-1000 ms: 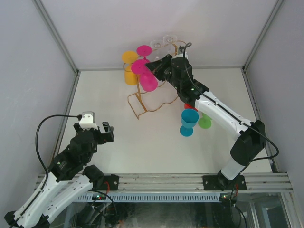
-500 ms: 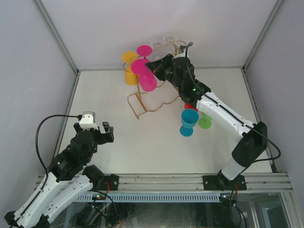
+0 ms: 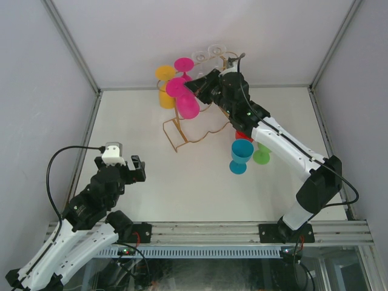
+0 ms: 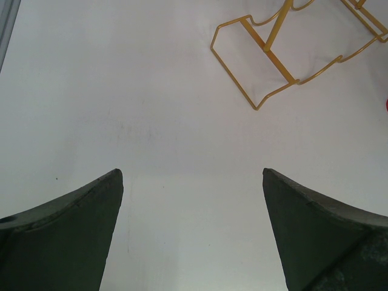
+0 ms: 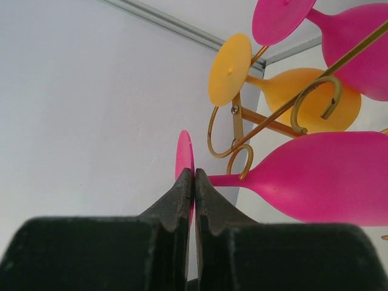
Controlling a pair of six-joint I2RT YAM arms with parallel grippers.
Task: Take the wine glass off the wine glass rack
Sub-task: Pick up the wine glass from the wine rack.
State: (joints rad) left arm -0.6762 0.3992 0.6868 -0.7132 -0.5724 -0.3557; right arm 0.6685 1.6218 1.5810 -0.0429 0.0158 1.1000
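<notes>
At left, the left hand [image 3: 134, 168] hovers over the white surface [image 3: 182, 188], fingers spread wide and holding nothing (its wrist camera takes in only bare surface and one corner of the rack's wavy base). At centre rear, the gold wire wine glass rack [image 3: 180, 130] stands on the surface close to the back wall. A yellow glass [image 3: 165, 97] hangs by its foot from the left side of the top rails, with a second pink glass [image 3: 183, 63] and two clear glasses [image 3: 209, 53] farther back. The pink wine glass [image 3: 188, 104] hangs at the front of the rack, and a curled rail loop [image 5: 241, 160] crosses its stem at the end away from the foot. The right hand [image 3: 195, 85] reaches in from the right, fingers pressed together on the edge of that foot. Under the right arm, a blue glass [image 3: 240, 154] and a green glass [image 3: 262, 156] stand on the surface beside a red object [image 3: 242, 136] mostly hidden by the arm.
</notes>
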